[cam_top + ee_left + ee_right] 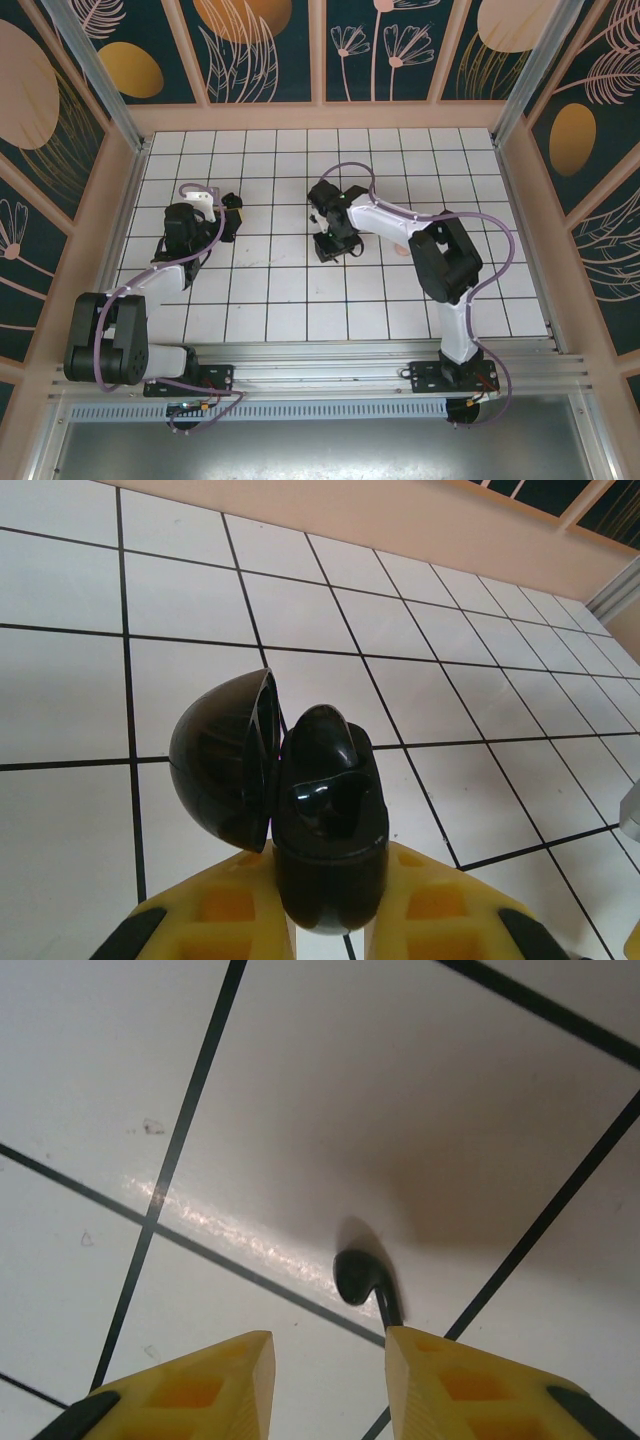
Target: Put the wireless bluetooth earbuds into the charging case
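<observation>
A glossy black charging case (325, 820) stands upright between the yellow fingers (210, 915) of my left gripper (325, 925), which is shut on its base. Its round lid (222, 760) hangs open to the left, and the moulded cavity faces the camera. From above, this gripper (226, 214) sits at the left of the tiled floor. One black earbud (355, 1275) lies on a white tile. Its thin stem runs down behind the tip of the right finger (450, 1380). My right gripper (330, 1360) is low over the earbud with its jaws apart. It sits mid-table in the top view (330, 246).
The white tiled floor (400, 160) is ringed by a low pink wooden wall (320, 117). An aluminium rail (300, 355) with both arm bases runs along the near edge. Open tiles lie between the two grippers and toward the back.
</observation>
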`<state>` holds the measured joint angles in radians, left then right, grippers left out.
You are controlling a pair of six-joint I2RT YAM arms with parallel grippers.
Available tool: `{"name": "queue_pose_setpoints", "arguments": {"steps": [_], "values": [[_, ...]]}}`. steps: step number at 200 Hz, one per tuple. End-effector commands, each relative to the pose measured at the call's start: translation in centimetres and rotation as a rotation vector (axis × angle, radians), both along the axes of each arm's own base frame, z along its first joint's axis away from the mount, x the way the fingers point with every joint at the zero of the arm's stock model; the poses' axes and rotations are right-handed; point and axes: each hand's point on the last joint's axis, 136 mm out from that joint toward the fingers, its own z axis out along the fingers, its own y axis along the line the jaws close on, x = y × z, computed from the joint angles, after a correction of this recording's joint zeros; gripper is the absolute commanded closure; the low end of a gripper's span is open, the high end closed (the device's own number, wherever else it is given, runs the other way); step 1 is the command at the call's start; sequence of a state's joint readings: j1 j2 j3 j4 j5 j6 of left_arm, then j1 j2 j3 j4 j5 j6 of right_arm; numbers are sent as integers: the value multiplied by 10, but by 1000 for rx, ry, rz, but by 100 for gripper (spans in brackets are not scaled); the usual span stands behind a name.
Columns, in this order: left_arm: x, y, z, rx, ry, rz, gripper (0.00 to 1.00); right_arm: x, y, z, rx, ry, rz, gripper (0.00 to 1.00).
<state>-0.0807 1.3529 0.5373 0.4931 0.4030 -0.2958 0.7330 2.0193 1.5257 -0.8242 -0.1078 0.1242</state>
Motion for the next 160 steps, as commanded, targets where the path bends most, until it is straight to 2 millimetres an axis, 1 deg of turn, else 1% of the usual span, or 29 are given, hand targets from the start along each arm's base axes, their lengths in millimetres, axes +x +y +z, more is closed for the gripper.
{"name": "queue_pose_setpoints", "arguments": {"steps": [1,48,106,160], "values": [[6,-2,12,6,-37,-8,100,8,-3,-3,-46,-15,20,64],[6,-2,11,10,-32,-8,100,12,1,-16,-63,2,40,64],[7,-2,9,13,-28,-7,100,7,-7,-28,-84,32,29,68],[6,-3,8,13,-25,-8,100,4,-10,-34,-82,47,13,71]]}}
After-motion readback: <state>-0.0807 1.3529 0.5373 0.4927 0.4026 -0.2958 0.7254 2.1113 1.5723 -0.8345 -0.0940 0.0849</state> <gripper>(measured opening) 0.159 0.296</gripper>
